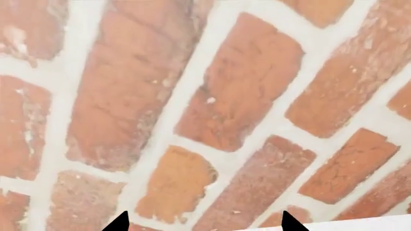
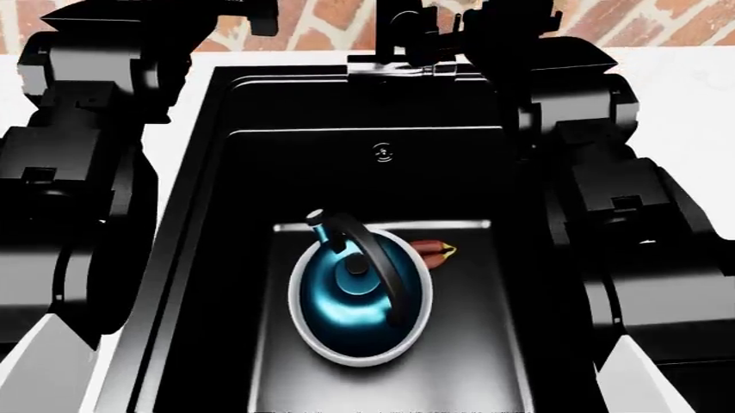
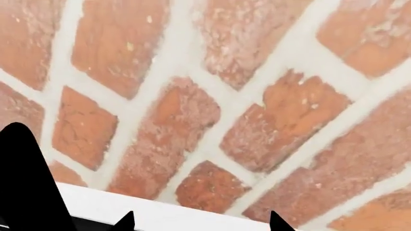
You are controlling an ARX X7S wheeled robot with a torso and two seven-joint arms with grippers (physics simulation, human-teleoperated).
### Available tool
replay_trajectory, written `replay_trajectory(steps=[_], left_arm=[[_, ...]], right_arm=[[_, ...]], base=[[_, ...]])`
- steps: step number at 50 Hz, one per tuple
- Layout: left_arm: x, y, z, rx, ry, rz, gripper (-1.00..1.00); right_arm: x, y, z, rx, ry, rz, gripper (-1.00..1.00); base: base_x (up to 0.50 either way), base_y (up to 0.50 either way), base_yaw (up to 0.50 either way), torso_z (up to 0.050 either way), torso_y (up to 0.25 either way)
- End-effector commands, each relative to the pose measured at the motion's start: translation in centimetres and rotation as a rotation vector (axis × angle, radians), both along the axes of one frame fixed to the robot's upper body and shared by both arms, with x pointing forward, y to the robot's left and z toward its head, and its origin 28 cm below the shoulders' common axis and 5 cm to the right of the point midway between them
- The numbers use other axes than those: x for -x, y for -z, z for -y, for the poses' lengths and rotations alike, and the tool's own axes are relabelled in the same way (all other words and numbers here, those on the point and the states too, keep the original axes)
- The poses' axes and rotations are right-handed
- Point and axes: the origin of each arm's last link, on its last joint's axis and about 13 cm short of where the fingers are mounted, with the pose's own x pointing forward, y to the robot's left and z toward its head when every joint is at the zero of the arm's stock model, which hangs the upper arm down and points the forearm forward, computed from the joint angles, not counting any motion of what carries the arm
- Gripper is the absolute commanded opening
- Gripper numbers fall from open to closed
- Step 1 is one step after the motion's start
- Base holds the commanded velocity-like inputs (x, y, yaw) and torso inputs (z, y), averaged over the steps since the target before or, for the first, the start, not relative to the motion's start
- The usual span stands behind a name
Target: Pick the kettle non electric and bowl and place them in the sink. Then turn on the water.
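Since the kettle [image 2: 354, 297] sits inside the bowl [image 2: 301, 284] in the sink [image 2: 219, 215], only water remains; both tools at 12 o'clock gape apart, empty.

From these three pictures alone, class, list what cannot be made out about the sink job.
- Faucet spout and any water: head view, cut off by the top edge.
- Both pincers' state: wrist views show only black fingertips against brick.
- Bowl inside: head view, the kettle covers it.
- Reddish item in the sink: too small to identify.
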Motion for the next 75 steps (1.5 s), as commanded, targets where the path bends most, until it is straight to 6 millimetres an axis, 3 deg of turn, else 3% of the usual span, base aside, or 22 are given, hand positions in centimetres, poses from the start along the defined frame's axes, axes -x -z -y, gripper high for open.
replay_trajectory(steps=[1, 25, 60, 75], left_arm=[[0.0, -0.1, 0.0, 0.009, 0.000, 0.004, 1.00], [0.0, 0.1, 0.1, 0.022, 0.002, 0.003, 1.00], [0.0, -0.1, 0.1, 0.022, 0.005, 0.005, 1.00], [0.0, -0.2, 0.0, 0.025, 0.008, 0.007, 1.00]], right_arm=[[0.0, 0.1, -0.1, -0.004, 0.001, -0.003, 1.00], [-0.1, 2.5, 0.0, -0.028, 0.013, -0.063, 1.00], [0.2, 2.3, 4.5, -0.087, 0.214, -0.075, 1.00], [0.3, 0.7, 4.7, -0.073, 0.213, -0.051, 1.00]], base=[[0.00, 0.00, 0.00, 0.000, 0.000], [0.00, 0.00, 0.00, 0.000, 0.000], [0.00, 0.00, 0.00, 0.000, 0.000], [0.00, 0.00, 0.00, 0.000, 0.000]])
